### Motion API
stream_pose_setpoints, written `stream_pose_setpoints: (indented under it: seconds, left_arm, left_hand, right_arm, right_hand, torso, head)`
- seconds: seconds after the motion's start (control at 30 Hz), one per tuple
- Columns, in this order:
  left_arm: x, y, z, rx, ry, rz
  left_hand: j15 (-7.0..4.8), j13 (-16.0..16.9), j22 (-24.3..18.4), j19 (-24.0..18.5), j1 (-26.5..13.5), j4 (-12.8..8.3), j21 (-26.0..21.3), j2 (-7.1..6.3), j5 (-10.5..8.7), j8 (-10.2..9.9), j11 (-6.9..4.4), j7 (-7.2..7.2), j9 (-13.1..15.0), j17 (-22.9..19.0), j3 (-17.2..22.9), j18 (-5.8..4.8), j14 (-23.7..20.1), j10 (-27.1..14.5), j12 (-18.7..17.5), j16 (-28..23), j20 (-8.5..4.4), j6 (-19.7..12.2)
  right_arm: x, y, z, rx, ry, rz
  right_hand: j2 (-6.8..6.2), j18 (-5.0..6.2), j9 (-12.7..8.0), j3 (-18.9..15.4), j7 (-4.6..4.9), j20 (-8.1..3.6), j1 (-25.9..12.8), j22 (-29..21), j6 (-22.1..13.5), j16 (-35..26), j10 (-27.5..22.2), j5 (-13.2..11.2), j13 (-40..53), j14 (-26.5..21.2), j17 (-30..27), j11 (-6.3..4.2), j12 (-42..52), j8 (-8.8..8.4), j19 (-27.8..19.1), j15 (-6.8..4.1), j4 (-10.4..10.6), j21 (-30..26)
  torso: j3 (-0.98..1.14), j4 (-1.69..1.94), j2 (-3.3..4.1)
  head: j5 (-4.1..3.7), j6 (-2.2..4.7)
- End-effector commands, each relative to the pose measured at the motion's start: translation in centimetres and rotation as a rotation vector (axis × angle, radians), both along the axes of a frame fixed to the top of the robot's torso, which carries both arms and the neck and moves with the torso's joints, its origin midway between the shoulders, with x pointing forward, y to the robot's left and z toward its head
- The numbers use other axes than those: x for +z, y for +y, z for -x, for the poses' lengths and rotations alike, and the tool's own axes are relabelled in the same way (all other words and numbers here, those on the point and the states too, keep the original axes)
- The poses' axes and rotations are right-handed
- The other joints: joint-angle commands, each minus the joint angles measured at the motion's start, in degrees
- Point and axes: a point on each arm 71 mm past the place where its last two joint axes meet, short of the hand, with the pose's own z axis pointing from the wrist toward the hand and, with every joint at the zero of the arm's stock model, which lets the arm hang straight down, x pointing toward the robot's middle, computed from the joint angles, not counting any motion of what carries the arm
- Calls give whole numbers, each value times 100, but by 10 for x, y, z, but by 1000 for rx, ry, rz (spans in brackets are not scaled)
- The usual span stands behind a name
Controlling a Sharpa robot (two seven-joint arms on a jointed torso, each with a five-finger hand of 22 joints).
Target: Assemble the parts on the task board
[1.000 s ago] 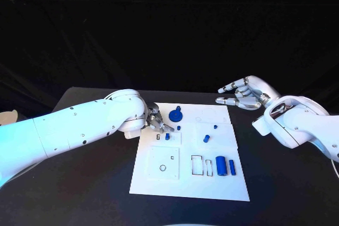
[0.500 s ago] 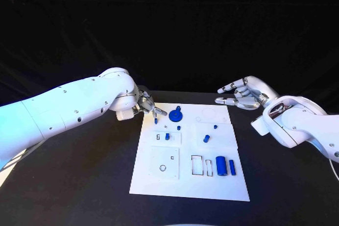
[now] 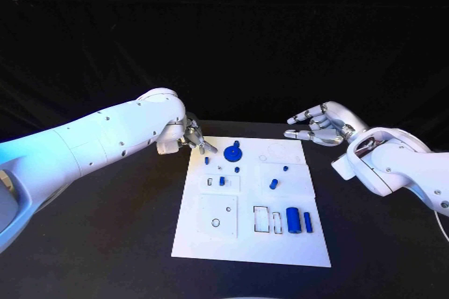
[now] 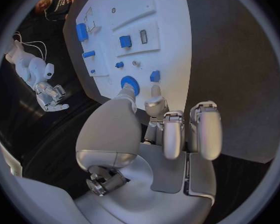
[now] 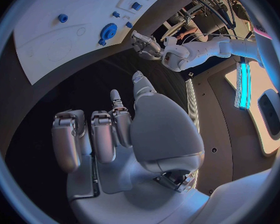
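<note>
White task board (image 3: pixel 251 244) lies mid-worktop (image 3: pixel 122 247), partly assembled by the look of it: a blue gear (image 3: pixel 232 155) and small pegs (image 3: pixel 272 183) stand seated, while two blue cylinders (image 3: pixel 298 219) lie loose beside empty rectangular slots, so insertion seems unfinished. Left hand (image 3: pixel 196 141) hovers at the board's far-left corner; right hand (image 3: pixel 320 125), fingers spread, holds nothing beyond the far-right corner. Left wrist view adds what the head view hides: left fingers (image 4: pixel 200 129) curled inward, apparently empty, near a small blue part (image 4: pixel 155 76).
</note>
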Motion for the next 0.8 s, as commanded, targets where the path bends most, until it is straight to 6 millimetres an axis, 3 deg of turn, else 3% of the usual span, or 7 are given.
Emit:
stream_pose_setpoints:
  seconds: [0.03,0.8]
  left_arm:
    - [-2,-3,-2,-37,0,-30]
    - [-18,-8,-4,-36,54,-73]
  left_hand:
    - [25,7,672,298,54,3,40,22,19,21,12,5,-11,1509,-48,21,614,46,25,18,36,59]
    - [-18,49,704,311,304,-42,57,208,106,136,-38,-49,-20,1509,-48,15,614,98,114,18,-4,169]
  right_arm:
    - [-1,2,0,18,3,3]
    - [-1,3,0,21,4,2]
  right_hand:
    - [40,7,4,-33,-6,-12,-21,1153,21,-32,125,23,938,544,1277,-39,-33,19,406,-23,-1,-25]
    - [54,6,4,-39,-7,-13,-17,1154,23,-29,127,32,939,545,1282,-39,-29,19,407,-23,0,-25]
  torso:
    - [4,-9,-1]
    - [9,-6,-11]
  head:
    - [9,-7]
    - [21,-41]
